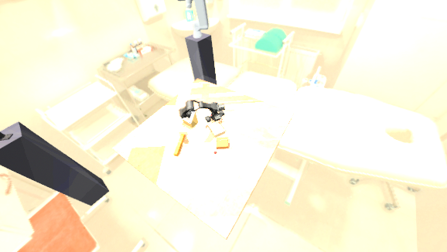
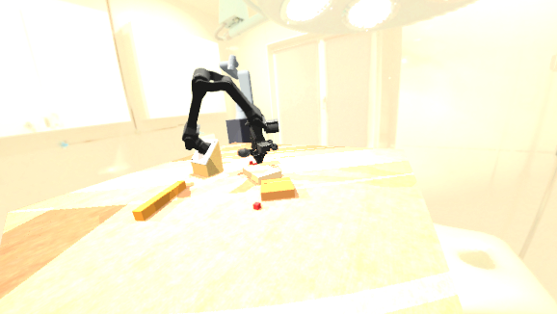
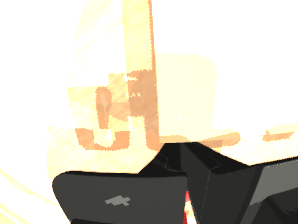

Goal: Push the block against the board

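A pale, flat, squarish block (image 1: 216,129) (image 2: 262,172) (image 3: 187,100) lies in front of the arm. An orange block (image 1: 222,143) (image 2: 278,190) lies just in front of it, at a different angle; whether they touch is unclear. A long, narrow orange bar (image 1: 179,144) (image 2: 160,200) lies apart, to the left. Which piece is the board is hard to tell. My gripper (image 2: 259,160) (image 3: 176,140) is shut and empty, its tips low at the pale block's arm-side edge. Contact cannot be told. The glare washes out the pale block's outline.
A small red cube (image 1: 215,152) (image 2: 257,206) lies in front of the orange block. Another red cube (image 2: 251,163) lies behind the pale block, beside my fingertips. A tan wedge-shaped block (image 1: 189,123) (image 2: 208,167) stands at the arm's base.
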`<state>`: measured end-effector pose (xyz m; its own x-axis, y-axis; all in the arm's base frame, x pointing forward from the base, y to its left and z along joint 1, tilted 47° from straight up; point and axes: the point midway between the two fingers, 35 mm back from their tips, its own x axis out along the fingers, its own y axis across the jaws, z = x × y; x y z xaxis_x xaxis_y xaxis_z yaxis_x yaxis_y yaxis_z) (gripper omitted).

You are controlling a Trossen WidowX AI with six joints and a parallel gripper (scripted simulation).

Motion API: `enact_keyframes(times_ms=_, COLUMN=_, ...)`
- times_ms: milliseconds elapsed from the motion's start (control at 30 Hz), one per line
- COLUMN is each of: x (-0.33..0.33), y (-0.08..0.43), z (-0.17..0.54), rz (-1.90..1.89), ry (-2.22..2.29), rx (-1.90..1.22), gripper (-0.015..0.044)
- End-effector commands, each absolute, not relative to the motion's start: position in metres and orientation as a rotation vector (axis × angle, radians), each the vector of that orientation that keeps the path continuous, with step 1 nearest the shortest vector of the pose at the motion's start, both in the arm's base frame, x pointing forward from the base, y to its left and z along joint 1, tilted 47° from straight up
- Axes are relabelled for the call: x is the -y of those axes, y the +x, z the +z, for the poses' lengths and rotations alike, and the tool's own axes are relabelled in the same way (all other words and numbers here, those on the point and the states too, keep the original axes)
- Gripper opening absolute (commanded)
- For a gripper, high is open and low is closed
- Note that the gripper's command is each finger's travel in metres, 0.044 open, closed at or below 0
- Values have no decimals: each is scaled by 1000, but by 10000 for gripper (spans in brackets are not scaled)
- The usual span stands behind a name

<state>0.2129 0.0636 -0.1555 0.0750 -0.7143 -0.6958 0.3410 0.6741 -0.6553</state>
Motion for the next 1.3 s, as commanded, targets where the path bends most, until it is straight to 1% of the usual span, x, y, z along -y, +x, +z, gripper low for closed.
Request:
enact_keyframes(times_ms=0, x=-63, y=218, z=-154, rz=-814, ry=-368, rx=-1263, gripper=0)
enact_keyframes(times_ms=1267, x=-57, y=258, z=-142, rz=-814, ry=-368, rx=-1261, gripper=0)
